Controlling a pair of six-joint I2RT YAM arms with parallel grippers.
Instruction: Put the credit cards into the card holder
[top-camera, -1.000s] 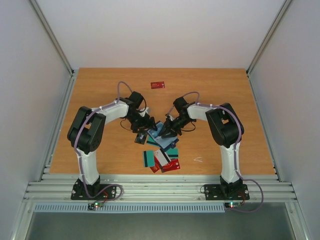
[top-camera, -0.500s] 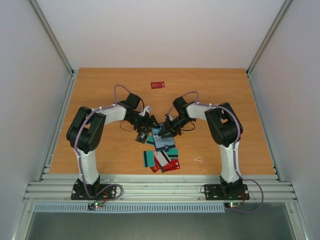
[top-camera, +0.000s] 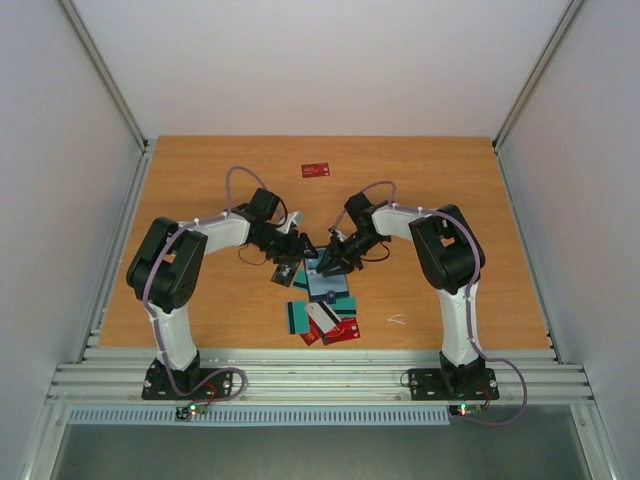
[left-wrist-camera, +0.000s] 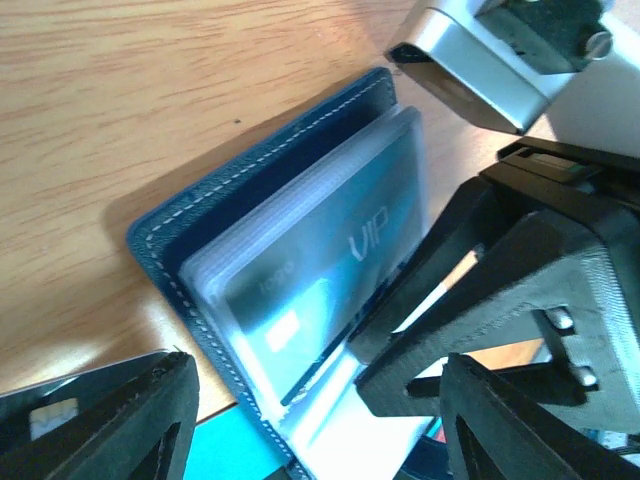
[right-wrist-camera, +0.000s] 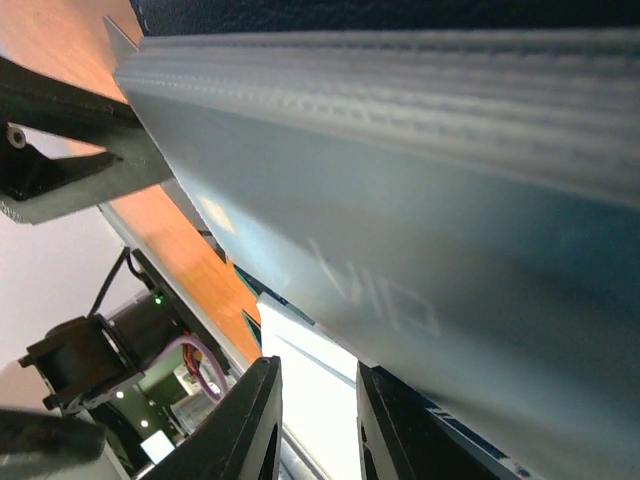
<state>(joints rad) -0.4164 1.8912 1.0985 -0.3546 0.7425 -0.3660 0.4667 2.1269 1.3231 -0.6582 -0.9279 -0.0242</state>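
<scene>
The navy card holder (left-wrist-camera: 160, 250) lies open on the table, a teal VIP card (left-wrist-camera: 330, 260) showing through its clear sleeves (right-wrist-camera: 400, 150). My right gripper (right-wrist-camera: 315, 420) is slightly open at the holder's clear sleeves. The sleeves show beside the right gripper's black fingers (left-wrist-camera: 500, 290) in the left wrist view. My left gripper (left-wrist-camera: 315, 435) is open, its fingers standing either side of the holder's left edge. From above, both grippers, left (top-camera: 297, 256) and right (top-camera: 326, 262), meet over the holder (top-camera: 327, 284).
Several loose cards, teal, white and red (top-camera: 325, 320), lie in a heap just nearer than the holder. One red card (top-camera: 316, 170) lies alone at the back. A teal card (left-wrist-camera: 230, 455) rests beside the holder under my left gripper.
My left gripper has moved only slightly, by the holder, and its jaws have narrowed somewhat. My right gripper has stayed slightly open at the holder and barely moved.
</scene>
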